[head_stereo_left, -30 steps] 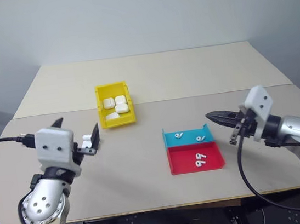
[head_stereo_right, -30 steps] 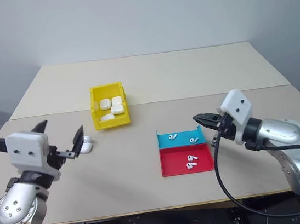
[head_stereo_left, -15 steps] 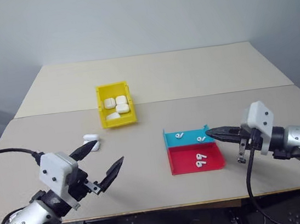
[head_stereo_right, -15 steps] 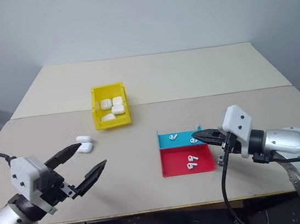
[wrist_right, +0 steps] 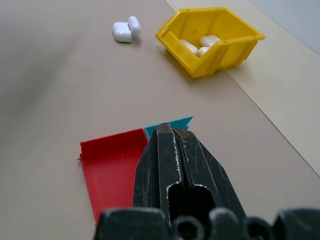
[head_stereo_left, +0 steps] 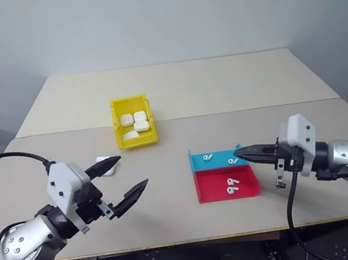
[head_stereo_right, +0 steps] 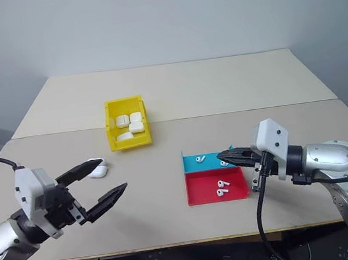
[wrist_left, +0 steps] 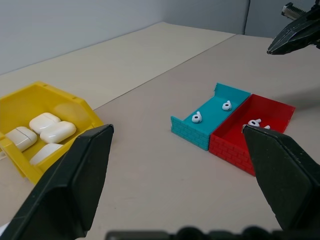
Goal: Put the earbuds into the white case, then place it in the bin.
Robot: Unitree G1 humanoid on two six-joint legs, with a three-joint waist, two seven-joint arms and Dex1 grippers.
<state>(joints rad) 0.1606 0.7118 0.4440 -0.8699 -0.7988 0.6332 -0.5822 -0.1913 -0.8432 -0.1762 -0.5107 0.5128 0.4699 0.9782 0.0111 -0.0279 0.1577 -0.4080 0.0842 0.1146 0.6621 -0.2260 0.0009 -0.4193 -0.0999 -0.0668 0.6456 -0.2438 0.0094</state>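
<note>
Since a second ago the left hand point(head_stereo_left: 124, 176) has been coming down and turning, and now it is pointing across the desk point(head_stereo_left: 175, 91) toward the middle with its two black fingers spread wide and nothing between them. The right hand point(head_stereo_left: 239, 154) has slid in a little toward the tray and is now hanging over its teal part, with its fingers pressed tight together and nothing in them. The white case point(head_stereo_left: 107, 167) is lying open on the desk, just past the left hand's upper finger and near the front of the bin point(head_stereo_left: 121, 105). The yellow bin is sitting farther back on the desk, and a few more white cases point(head_stereo_left: 136, 123) are lying inside it. The tray point(head_stereo_left: 203, 193) is sitting near the right hand, with a teal part at the back and a red part at the front. Two earbuds point(head_stereo_left: 208, 157) are lying in the teal part, and two more are lying close together in the red part.
</note>
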